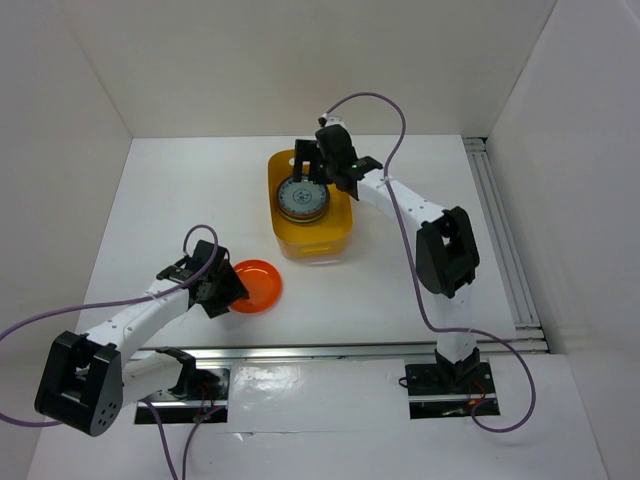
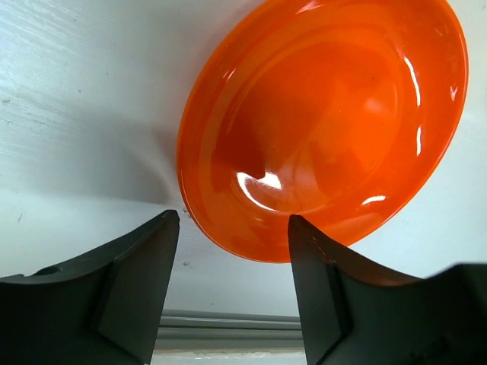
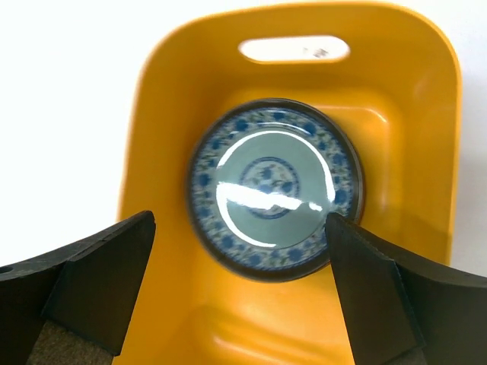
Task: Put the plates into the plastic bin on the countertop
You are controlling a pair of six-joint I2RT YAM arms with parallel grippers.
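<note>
**A:** What's the left gripper (image 2: 232, 220) doing down there?

**B:** It's low over the table (image 2: 76, 76), jaws apart, with the near edge of the orange plate (image 2: 327, 122) between them. It isn't gripping anything yet, as far as I can see.

**A:** How should it pick the plate up?

**B:** I'd say pinch that raised edge squarely and close firmly. The plate is glossy and shallow, so a weak or crooked grip could let it slide or tip. Then lift it clear before swinging right and away toward the bin (image 3: 426, 114).

**A:** And the right gripper (image 3: 240, 220)?

**B:** It hangs over the bin, wide open and holding nothing. It looks likely to get in the way of a drop.

**A:** What's in the bin?

**B:** A blue-and-white patterned plate (image 3: 270, 186), lying flat and face up near the middle. A dark rim shows around it, maybe another plate underneath, but I can't tell. The orange plate sits on the table, left of the bin and nearer to us.
</note>
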